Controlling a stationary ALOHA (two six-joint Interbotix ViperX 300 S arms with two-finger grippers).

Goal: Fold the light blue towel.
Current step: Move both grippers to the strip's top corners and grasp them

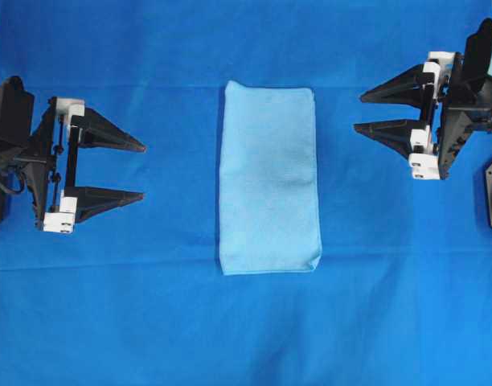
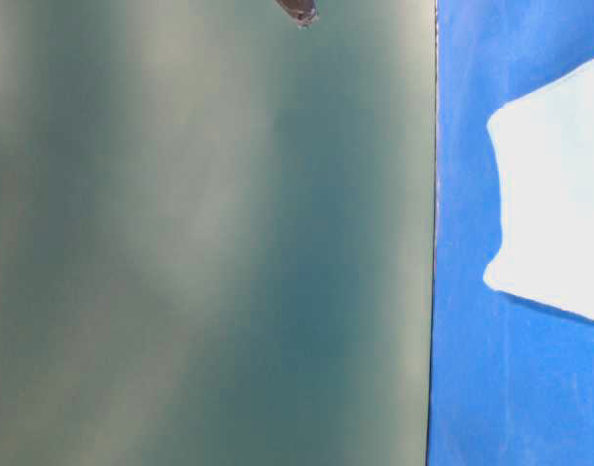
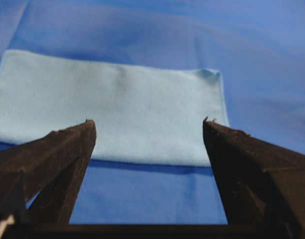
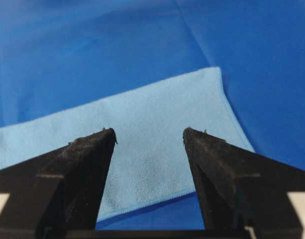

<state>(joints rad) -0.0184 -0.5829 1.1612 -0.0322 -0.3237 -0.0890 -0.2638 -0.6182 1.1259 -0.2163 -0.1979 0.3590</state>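
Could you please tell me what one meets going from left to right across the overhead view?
Open black left pincer → flat rectangular light blue microfibre towel → open black right pincer, all over the darker royal-blue cloth backdrop.

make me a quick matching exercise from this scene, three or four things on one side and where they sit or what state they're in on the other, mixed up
Things:
1. light blue towel
2. left claw
3. right claw
4. dark blue cloth

Places or states:
A. open, to the right of the towel in the overhead view
B. spread under everything
C. laid out flat in a narrow rectangle in the middle
D. open, to the left of the towel in the overhead view

Pairs: 1-C, 2-D, 3-A, 4-B
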